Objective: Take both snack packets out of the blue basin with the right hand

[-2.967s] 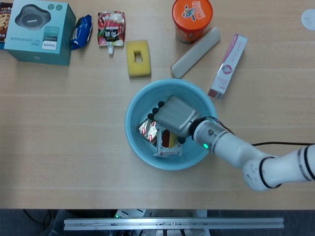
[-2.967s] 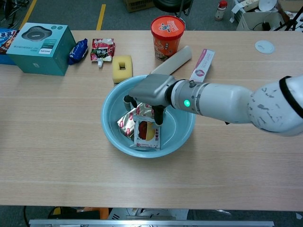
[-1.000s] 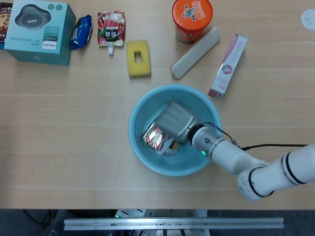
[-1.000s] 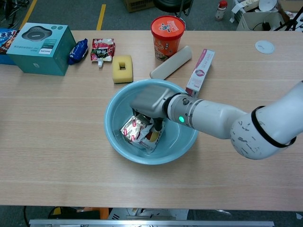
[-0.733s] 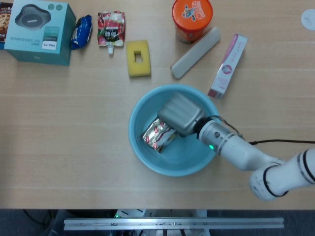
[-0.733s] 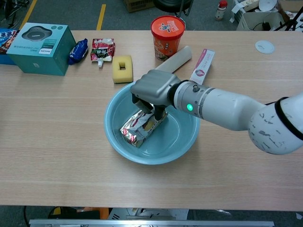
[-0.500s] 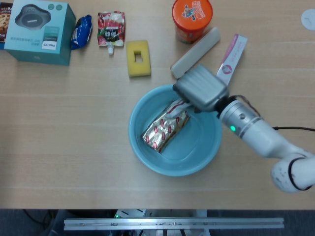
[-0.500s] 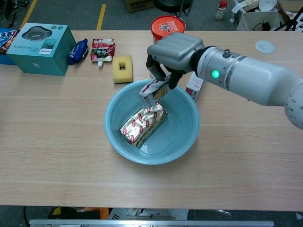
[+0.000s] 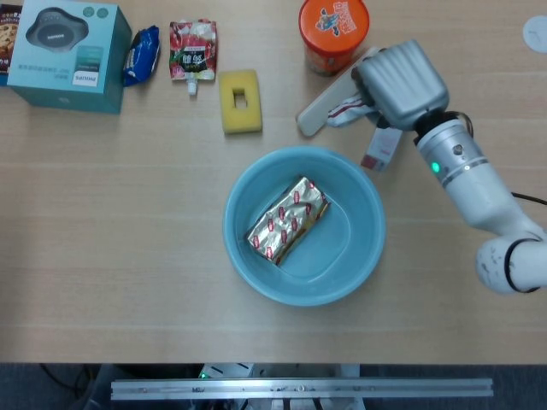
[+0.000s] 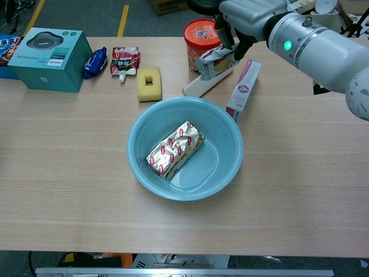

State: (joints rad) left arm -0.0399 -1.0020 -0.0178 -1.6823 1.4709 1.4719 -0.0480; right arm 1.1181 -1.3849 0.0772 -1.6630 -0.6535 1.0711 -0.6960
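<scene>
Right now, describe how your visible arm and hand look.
Only the right arm shows. The right hand has a boxy grey metallic back with dark fingers beneath. Behind it comes a silver-grey cylindrical wrist with a small lit green light, then glossy white rounded arm segments parted by a black ring near the elbow. A thin black cable runs off at the right edge.

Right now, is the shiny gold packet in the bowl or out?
In. The gold packet lies inside the blue bowl. The right hand holds another packet outside it.
</scene>
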